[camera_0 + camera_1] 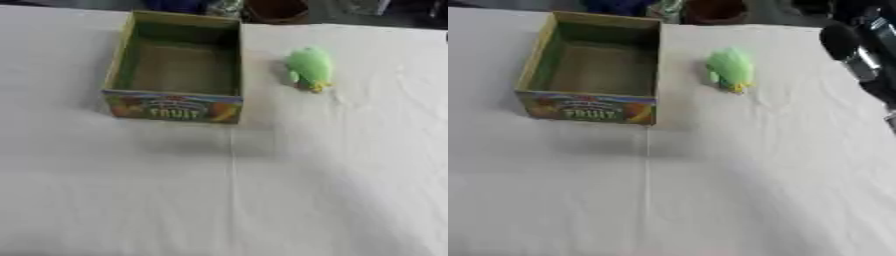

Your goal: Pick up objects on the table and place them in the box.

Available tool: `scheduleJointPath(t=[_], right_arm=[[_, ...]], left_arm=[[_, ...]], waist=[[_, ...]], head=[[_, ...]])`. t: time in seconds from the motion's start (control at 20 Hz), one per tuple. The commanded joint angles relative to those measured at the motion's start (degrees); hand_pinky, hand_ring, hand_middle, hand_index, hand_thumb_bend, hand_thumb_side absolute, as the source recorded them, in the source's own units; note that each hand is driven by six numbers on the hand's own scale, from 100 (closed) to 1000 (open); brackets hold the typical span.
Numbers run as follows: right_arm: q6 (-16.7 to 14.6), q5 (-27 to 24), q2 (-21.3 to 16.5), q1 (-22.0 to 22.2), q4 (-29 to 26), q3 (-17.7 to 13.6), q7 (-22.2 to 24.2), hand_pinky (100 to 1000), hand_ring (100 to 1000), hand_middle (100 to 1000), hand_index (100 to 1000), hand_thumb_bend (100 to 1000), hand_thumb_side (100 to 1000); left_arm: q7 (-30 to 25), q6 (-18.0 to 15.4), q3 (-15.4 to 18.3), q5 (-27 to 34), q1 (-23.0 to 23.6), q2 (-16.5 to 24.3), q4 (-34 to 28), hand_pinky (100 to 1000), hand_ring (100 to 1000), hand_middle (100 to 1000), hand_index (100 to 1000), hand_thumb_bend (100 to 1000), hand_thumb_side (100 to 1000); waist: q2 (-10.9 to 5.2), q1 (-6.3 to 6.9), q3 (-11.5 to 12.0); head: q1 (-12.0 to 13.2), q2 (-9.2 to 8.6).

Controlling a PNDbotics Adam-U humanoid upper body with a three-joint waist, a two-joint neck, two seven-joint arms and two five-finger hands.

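Green toy (309, 68) near table's far edge, beside empty box (173, 106): judged light, soft; to be grasped across body. Hand state cannot be told.

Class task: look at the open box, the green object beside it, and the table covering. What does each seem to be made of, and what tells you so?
Box: probably printed cardboard; thin flat walls, dull brown-green inside, colourful fruit label in front. Green object: possibly soft plastic or plush; rounded, matte, pale green with a yellow tip; too blurred to settle. Table covering: white cloth, showing creases and wrinkles.
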Motion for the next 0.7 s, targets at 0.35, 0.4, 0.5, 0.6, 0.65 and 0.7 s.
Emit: scheduleJointPath(t=[0.35, 0.4, 0.5, 0.6, 0.65, 0.7], right_arm=[[8.1, 8.5, -7.8, -6.2, 1.5, 5.6, 8.2, 885, 891, 836, 962, 836, 856], [9.0, 9.4, -7.8, -6.8, 1.5, 6.2, 9.2, 886, 894, 838, 963, 835, 850], [10.7, 11.2, -7.7, -7.5, 1.2, 7.4, 11.0, 894, 910, 851, 963, 808, 787], [11.4, 13.1, -7.2, -7.9, 1.4, 8.6, 12.9, 900, 918, 855, 968, 794, 767], [11.4, 14.1, -6.9, -8.0, 1.7, 8.9, 13.8, 902, 919, 857, 971, 801, 773], [11.4, 15.0, -6.6, -8.2, 2.1, 9.1, 14.8, 903, 919, 857, 972, 804, 773]], left_arm=[[-0.8, 0.1, -0.6, 0.7, -0.1, 1.3, -1.2, 456, 441, 483, 628, 100, 769], [-0.8, 0.1, -0.6, 0.7, -0.1, 1.3, -1.2, 456, 441, 483, 628, 100, 769], [-0.9, 0.2, -0.7, 0.7, 0.0, 1.3, -1.2, 456, 440, 482, 627, 100, 763], [-0.9, 0.4, -0.7, 0.7, -0.1, 1.3, -1.2, 455, 441, 483, 627, 100, 764], [-0.8, 0.4, -0.7, 0.7, -0.1, 1.3, -1.2, 456, 441, 483, 627, 100, 765], [-0.8, 0.4, -0.7, 0.8, -0.1, 1.3, -1.2, 456, 441, 483, 626, 100, 765]], waist=[[-1.17, 0.15, 0.7], [-1.19, 0.14, 0.8], [-1.26, 0.16, 0.9], [-1.34, 0.23, 1.0], [-1.37, 0.26, 1.1], [-1.39, 0.28, 1.1]], head=[[-1.1, -1.10], [-1.2, -1.13], [-1.4, -1.10], [-1.7, -1.07], [-1.7, -1.10], [-1.8, -1.12]])
